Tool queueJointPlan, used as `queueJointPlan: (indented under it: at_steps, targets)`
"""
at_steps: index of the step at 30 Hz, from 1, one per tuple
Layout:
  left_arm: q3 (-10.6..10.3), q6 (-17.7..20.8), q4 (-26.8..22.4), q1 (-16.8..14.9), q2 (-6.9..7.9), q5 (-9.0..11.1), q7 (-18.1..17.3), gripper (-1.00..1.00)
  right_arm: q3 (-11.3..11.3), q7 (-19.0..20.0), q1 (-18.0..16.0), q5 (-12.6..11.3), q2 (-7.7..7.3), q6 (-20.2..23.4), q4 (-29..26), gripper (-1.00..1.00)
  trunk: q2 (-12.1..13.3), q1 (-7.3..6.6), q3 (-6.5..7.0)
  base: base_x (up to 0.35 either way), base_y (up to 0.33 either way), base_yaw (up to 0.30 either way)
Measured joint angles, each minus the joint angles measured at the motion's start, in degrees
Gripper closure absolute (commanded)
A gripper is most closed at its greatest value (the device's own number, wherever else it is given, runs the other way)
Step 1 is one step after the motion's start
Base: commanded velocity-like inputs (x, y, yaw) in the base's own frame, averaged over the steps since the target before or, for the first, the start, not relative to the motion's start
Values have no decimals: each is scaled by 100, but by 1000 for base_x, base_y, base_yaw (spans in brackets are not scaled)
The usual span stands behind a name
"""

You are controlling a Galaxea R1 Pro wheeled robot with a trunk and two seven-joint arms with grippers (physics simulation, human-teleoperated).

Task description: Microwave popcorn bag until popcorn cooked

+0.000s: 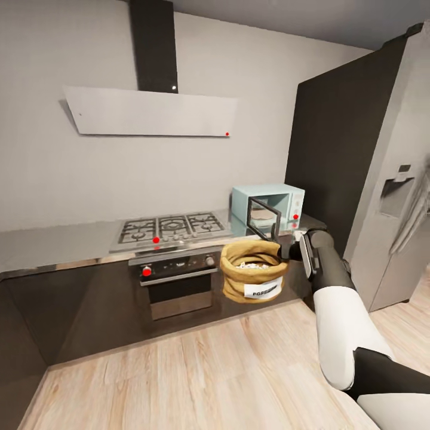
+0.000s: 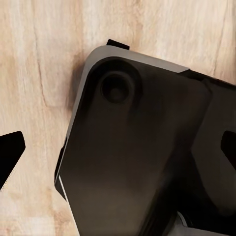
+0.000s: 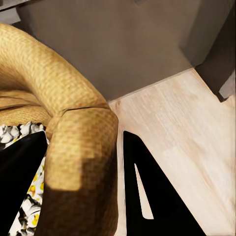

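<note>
A: Sack (image 1: 254,272) position?

B: It hangs to the right of the oven (image 1: 179,280), off the tabletop (image 1: 60,248), with the right gripper (image 3: 83,162) pinched on its rolled rim.

A: Handling?

B: Soft cloth, probably light and saggy; the rim looks the firmest hold. The microwave (image 1: 269,206) door stands open. Whether the left gripper is open, I can't tell.

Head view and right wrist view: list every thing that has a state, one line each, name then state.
Tan-brown cloth popcorn bag: held off the countertop, upright, mouth open, whitish popcorn inside.
Pale mint-blue boxy microwave: on the grey countertop, its dark-framed glass door swung open.
Right gripper: shut on the bag's rolled rim, one finger inside, one outside.
Dark built-in oven: door closed.
</note>
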Motion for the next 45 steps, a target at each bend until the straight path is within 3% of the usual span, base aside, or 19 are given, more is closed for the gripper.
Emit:
queueJointPlan:
  at_steps: [45]
  targets:
    - [30, 6, 9, -2, -3, 61, 2, -100, 0, 4, -1, 23, 1, -2, 2, 100, 0, 0, 0, 0, 0, -225]
